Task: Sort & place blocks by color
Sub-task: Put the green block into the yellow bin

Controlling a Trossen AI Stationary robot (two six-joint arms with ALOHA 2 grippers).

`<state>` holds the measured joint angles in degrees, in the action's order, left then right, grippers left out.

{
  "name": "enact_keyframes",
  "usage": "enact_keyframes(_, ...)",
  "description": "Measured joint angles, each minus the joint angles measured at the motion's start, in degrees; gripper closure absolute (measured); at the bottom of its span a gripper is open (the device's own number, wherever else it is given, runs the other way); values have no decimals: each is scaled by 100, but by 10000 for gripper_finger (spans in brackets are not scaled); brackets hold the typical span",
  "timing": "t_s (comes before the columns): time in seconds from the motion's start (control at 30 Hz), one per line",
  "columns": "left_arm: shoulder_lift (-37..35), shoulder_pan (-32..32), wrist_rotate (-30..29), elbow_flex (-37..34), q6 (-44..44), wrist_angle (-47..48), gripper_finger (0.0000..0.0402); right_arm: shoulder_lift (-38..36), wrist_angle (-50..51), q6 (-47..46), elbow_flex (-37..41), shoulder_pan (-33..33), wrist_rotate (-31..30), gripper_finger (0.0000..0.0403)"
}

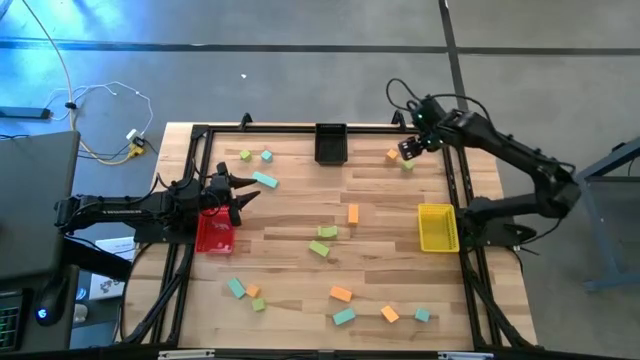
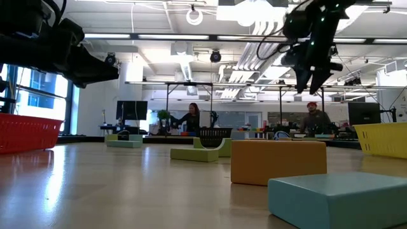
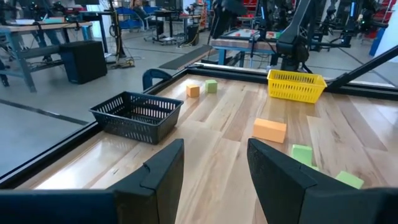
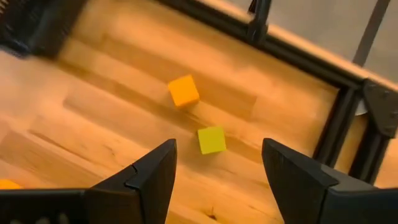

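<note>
Wooden tabletop [image 1: 300, 270]: right gripper [image 4: 214, 165] hangs open above a yellow-green block [image 4: 212, 140] — probably light, rigid; pinch its flat sides. Left gripper [image 3: 214, 162] open, empty.

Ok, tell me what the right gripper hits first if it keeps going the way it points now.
Probably the small yellow-green block, which lies between the open fingers of the right gripper in its wrist view. The orange block lies just beyond it. Depth is hard to judge, so the gripper may meet bare table instead.

The wooden tabletop [image 1: 300, 270] carries scattered blocks [image 1: 341, 294]. A red bin [image 1: 214, 235], a yellow bin [image 1: 437, 227] and a black bin [image 1: 330, 143] stand on it too.
</note>
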<state>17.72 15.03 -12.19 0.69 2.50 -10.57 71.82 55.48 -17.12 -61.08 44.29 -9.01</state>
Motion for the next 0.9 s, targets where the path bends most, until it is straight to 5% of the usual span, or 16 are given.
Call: enact_keyframes(0.9,0,-2,-61,1,29,4,236,2039,31,323,0,111,-183,179)
